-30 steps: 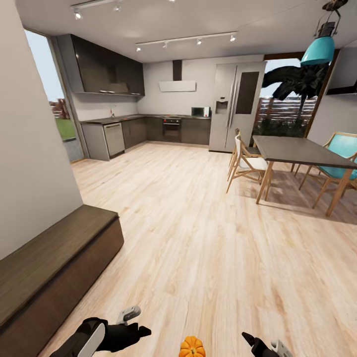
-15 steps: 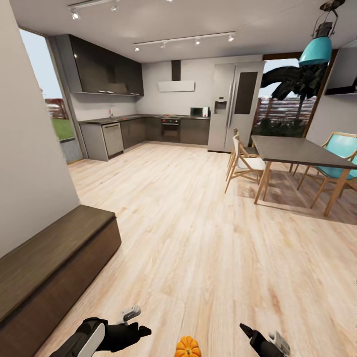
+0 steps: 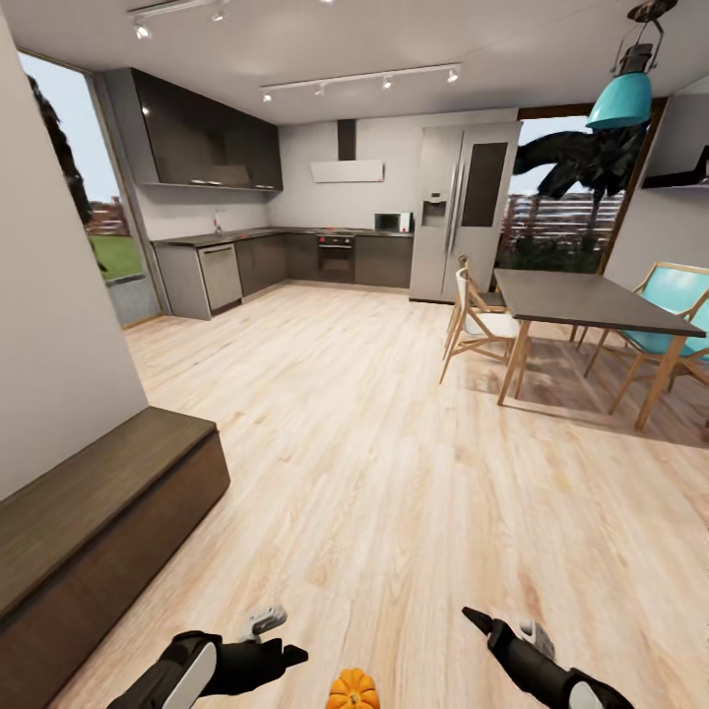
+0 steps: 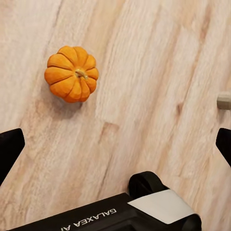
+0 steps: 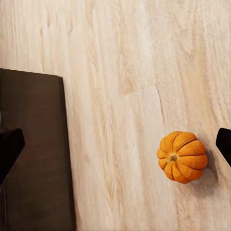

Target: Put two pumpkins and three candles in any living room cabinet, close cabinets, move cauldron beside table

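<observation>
Pale matt wood-plank floor (image 3: 394, 473) showing streaky grain, small ribbed orange pumpkin (image 4: 71, 73) looking smooth and faintly waxy, long low dark brown wood cabinet (image 3: 89, 522) at lower left wearing a matt finish, tall brushed-metal fridge (image 3: 463, 212) gleaming softly, glossy teal pendant lamp (image 3: 620, 98) shining at upper right.

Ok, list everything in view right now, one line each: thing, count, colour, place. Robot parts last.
pumpkin: one, orange, on the floor between the two arms
cabinet: one, dark brown, long and low along the left wall, fronts shut
dining table: one, dark top on wooden legs, right side of the room
chairs: pale wood at the table's near side, teal ones beyond it
fridge: one, silver, back wall
kitchen units: grey, back left corner
pendant lamp: one, teal, above the table
floor: light wood
left gripper: black, fingers open, empty
right gripper: black, fingers open, empty
</observation>
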You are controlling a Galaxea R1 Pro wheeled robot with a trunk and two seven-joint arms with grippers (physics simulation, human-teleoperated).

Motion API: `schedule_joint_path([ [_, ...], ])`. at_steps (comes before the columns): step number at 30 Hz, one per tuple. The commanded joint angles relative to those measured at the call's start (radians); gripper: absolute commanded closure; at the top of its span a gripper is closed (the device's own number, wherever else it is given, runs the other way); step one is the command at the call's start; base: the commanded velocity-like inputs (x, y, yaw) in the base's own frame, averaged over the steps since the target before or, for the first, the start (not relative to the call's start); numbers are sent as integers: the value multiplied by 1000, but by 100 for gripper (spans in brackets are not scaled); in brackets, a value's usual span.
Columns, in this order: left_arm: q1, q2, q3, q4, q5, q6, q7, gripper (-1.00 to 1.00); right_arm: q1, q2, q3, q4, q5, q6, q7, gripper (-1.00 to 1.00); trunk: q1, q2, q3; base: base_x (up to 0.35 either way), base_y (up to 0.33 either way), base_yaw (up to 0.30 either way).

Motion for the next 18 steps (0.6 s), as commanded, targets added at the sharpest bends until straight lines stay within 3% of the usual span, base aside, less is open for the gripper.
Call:
schedule_joint_path([
  [1, -1, 1, -10, -1, 2, 0, 0, -100, 0, 1, -6, -39, -8, 41, 1, -100, 0, 0, -1, 0, -137, 0],
  [8, -1, 0, -20, -1, 2, -5, 0, -100, 0, -4, -14, -204, -25, 146, 0, -100, 0, 0, -1, 0, -47, 0],
  [13, -1, 1, -20, -2, 5, -5, -4, -100, -1, -12, -45, -372, -53, 213, 0, -100, 0, 0, -1, 21, -6, 0],
  [17, -1, 1, -21, -2, 5, -5, -6, -100, -2, -12, -58, -632, -53, 297, -29, -100, 0, 0, -1, 9, -1, 0],
  [18, -1, 1, -21, -2, 4, -6, -5, -100, -2, -11, -58, -659, -52, 302, -40, -100, 0, 0, -1, 3, 0, 0],
])
